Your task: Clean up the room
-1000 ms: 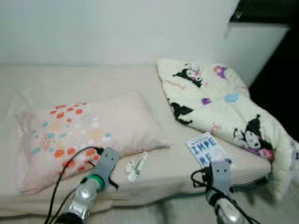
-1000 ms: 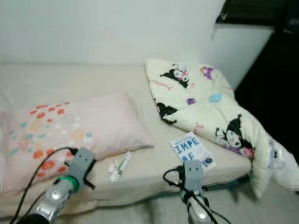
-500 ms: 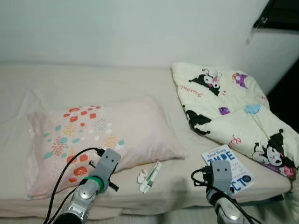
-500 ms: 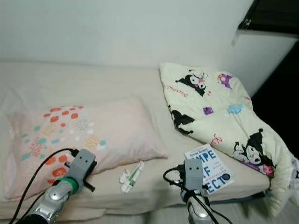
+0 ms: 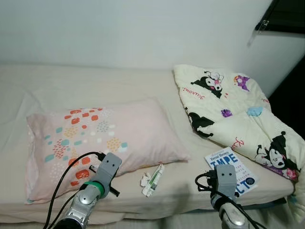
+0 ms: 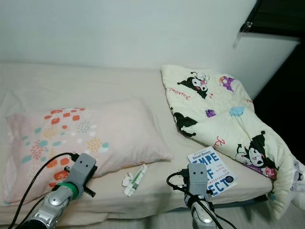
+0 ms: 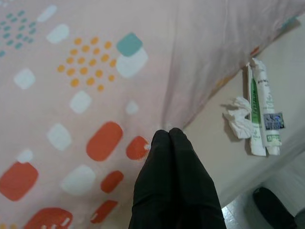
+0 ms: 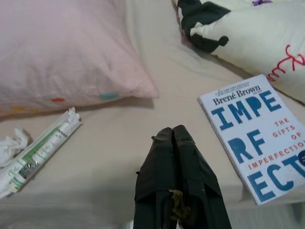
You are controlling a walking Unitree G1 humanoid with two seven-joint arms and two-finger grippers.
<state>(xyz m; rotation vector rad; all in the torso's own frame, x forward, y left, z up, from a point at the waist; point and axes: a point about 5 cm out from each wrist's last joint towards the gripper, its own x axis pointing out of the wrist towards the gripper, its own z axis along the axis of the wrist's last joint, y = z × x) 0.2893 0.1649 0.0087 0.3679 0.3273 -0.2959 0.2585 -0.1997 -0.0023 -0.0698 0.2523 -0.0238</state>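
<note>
Both grippers, left (image 7: 167,136) and right (image 8: 172,133), hover pinched together and empty at the bed (image 5: 95,86) edge, seemingly approaching clutter; next, spread over the tube (image 5: 153,178) beside the pillow (image 5: 95,138) or the book (image 5: 233,167).

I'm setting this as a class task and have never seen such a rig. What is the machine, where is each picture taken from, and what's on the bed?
It is a walking robot with two arms. Two pictures come from cameras on its head, looking down at a bed. The other two come from cameras on each wrist, looking along that arm's claw. The left claw, shut and holding nothing, points at the pillow. The right claw, also shut and holding nothing, points at the sheet between a tube and a book. A tissue lies beside the tube. A cartoon-print quilt lies crumpled on the right.
</note>
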